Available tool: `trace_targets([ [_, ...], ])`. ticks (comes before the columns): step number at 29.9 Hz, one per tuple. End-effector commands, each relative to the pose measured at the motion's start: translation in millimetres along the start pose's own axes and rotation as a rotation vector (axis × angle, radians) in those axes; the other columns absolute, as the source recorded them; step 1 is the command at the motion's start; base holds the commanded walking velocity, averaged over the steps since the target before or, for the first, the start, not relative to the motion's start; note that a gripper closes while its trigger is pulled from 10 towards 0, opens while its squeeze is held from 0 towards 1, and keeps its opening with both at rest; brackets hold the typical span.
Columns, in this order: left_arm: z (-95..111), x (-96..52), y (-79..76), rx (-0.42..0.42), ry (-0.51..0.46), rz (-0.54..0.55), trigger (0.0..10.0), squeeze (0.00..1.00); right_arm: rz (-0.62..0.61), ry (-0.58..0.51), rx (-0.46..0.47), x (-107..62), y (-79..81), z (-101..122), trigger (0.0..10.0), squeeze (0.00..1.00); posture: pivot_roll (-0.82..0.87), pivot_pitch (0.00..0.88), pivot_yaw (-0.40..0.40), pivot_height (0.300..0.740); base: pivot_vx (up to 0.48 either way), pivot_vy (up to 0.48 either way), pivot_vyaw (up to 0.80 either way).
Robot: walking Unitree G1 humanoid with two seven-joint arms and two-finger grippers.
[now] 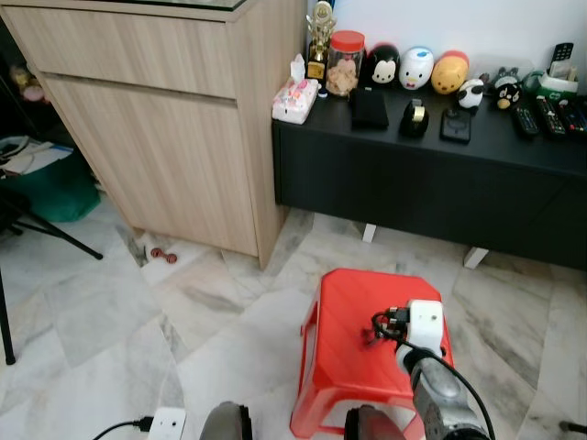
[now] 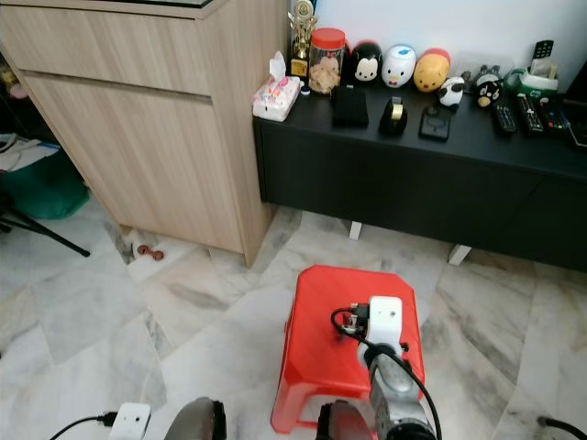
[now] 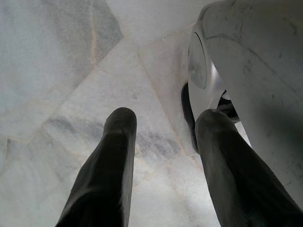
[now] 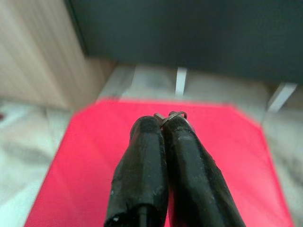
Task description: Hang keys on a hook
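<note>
My right tool (image 4: 163, 124) is pinched shut on the keys (image 4: 171, 115): in the right wrist view a small metal ring pokes out at the very tips of the two black fingers, which sit pressed together. The hold is shallow, only the ring caught at the fingertips, and I cannot see how much of the bunch hangs below. In the left eye view that arm sits at the lower right of the frame, above the red stool (image 1: 344, 321), with the tool's far end visible just left of the white wrist housing.

My left tool (image 3: 163, 142) hangs idle with its fingers spread, pointing down at the marble floor (image 3: 71, 71).

I judge the step in hand to be lifting the keys off the stool and carrying them to a hook, and I see no hook anywhere here. The wooden cabinet (image 1: 156, 128) fills the upper left of the frame and the black desk (image 1: 422, 174) with its toys and remotes runs along the upper right, and neither shows one.

To do this well I should keep the pinch firm, raise the arm slowly so the ring does not slip from the tips, and avoid swinging the bunch while I turn to look for the hook. Once found, I should bring the ring's open loop square to it.
</note>
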State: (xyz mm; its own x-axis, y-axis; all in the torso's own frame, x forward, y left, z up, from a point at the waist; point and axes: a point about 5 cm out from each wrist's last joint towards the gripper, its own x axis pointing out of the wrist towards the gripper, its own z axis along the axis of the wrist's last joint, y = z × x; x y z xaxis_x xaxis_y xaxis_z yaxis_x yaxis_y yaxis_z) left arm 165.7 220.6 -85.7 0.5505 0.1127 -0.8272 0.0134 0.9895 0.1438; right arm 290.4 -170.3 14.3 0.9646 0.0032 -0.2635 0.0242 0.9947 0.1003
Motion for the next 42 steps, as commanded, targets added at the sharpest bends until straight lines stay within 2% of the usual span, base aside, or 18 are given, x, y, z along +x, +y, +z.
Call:
trace_targets([
  [1,-7,-1.3,1.2,0.027,0.029,0.003,10.0,0.00,-0.026,-0.059,0.024,-3.8,-4.1,4,0.0,0.00,0.12,0.093,-0.030,0.630,0.000,0.000,0.00],
  [4,-7,-1.2,1.0,0.027,0.028,0.003,10.0,0.00,-0.057,-0.160,0.022,-5.5,-6.3,18,0.0,0.00,0.12,0.093,-0.030,0.630,0.000,0.000,0.00],
  [5,-7,-1.2,1.0,0.027,0.028,0.003,10.0,0.00,-0.069,-0.170,0.031,-5.8,-7.1,20,4.0,0.00,0.12,0.092,-0.029,0.630,0.000,0.000,0.00],
  [6,-7,-1.2,1.0,0.027,0.028,0.003,10.0,0.00,-0.069,-0.170,0.031,-5.8,-7.1,20,4.0,0.00,0.12,0.092,-0.029,0.630,0.000,0.000,0.00],
  [7,-7,-1.2,1.0,0.027,0.028,0.003,10.0,0.00,-0.088,-0.137,0.058,-5.5,-7.8,17,10.0,0.00,0.11,0.092,-0.028,0.630,0.000,0.000,0.00],
  [12,-7,-1.0,0.6,0.029,0.028,0.001,10.0,0.00,-0.110,0.065,0.066,-5.0,-6.9,-7,10.0,0.00,0.11,0.092,-0.027,0.630,0.000,0.000,0.00],
  [14,-6,-1.0,0.9,0.029,0.027,0.001,10.0,0.00,-0.125,0.318,-0.080,-9.3,-9.3,-33,10.0,0.00,0.12,0.090,-0.026,0.630,0.000,0.000,0.00],
  [19,-7,-1.1,1.4,0.028,0.027,0.003,10.0,0.00,0.052,0.380,-0.329,-8.0,-0.5,-33,10.0,0.00,0.12,0.092,-0.026,0.630,0.000,0.000,0.00],
  [22,-7,-1.1,1.6,0.028,0.027,0.003,10.0,0.00,0.107,0.347,-0.435,-4.1,-0.3,-24,10.0,0.00,0.12,0.093,-0.026,0.630,0.000,0.000,0.00],
  [26,-7,-1.1,1.2,0.026,0.027,0.002,10.0,0.00,0.086,0.047,-0.269,13.5,-0.9,38,10.0,0.00,0.12,0.092,-0.028,0.630,0.000,0.000,0.00],
  [30,-7,-1.1,0.4,0.025,0.027,-0.001,10.0,0.00,0.053,0.046,-0.262,17.8,-11.7,53,10.0,0.00,0.12,0.092,-0.028,0.630,0.000,0.000,0.00],
  [32,-7,-1.1,0.0,0.026,0.027,-0.003,10.0,0.00,0.069,0.250,-0.431,16.2,-19.3,35,10.0,0.00,0.12,0.089,-0.028,0.630,0.000,0.000,0.00],
  [34,-7,-1.1,-0.2,0.025,0.027,-0.004,10.0,0.00,0.134,0.305,-0.607,12.8,-19.9,28,10.0,0.00,0.12,0.089,-0.027,0.630,0.000,0.000,0.00],
  [35,-7,-1.1,-0.1,0.025,0.027,-0.004,10.0,0.00,0.220,0.352,-0.827,8.0,-19.4,20,10.0,0.00,0.12,0.087,-0.027,0.630,0.000,0.000,0.00],
  [36,-7,-1.1,-0.1,0.026,0.027,-0.004,10.0,0.00,0.258,0.380,-0.859,5.2,-19.1,17,10.0,0.00,0.11,0.086,-0.027,0.630,0.000,0.000,0.00],
  [38,-7,-1.1,-0.2,0.026,0.027,-0.004,10.0,0.00,0.293,0.381,-0.747,3.3,-14.5,16,10.0,0.00,0.12,0.083,-0.027,0.630,0.000,0.000,0.00],
  [41,-7,-1.1,-0.3,0.025,0.026,-0.004,10.0,0.00,0.289,0.291,-0.241,9.4,2.4,35,10.0,0.00,0.12,0.080,-0.025,0.630,0.000,0.000,0.00],
  [42,-7,-1.1,-0.1,0.025,0.026,-0.005,10.0,0.00,0.295,0.287,-0.217,11.4,1.4,46,10.0,0.00,0.11,0.077,-0.025,0.630,0.000,0.000,0.00],
])
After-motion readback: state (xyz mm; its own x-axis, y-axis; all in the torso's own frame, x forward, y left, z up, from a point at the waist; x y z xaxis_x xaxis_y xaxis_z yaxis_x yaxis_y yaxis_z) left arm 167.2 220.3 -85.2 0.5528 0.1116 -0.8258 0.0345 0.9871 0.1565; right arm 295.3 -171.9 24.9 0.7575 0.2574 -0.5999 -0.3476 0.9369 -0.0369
